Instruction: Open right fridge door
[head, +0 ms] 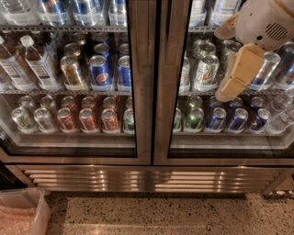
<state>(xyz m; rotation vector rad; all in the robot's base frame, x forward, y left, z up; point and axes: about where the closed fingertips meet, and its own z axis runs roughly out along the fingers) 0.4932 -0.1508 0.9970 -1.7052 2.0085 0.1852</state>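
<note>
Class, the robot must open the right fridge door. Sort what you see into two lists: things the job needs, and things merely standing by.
Job:
- right door, shut
- end effector, in front of that door's glass, upper right

Standing by:
- left door
- Pepsi cans
- bottles
- bin, lower left on the floor

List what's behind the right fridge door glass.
Green-and-white cans mid shelf, green and blue cans below, bottles above. The gripper, before the right fridge door's upper part, hides some.
</note>
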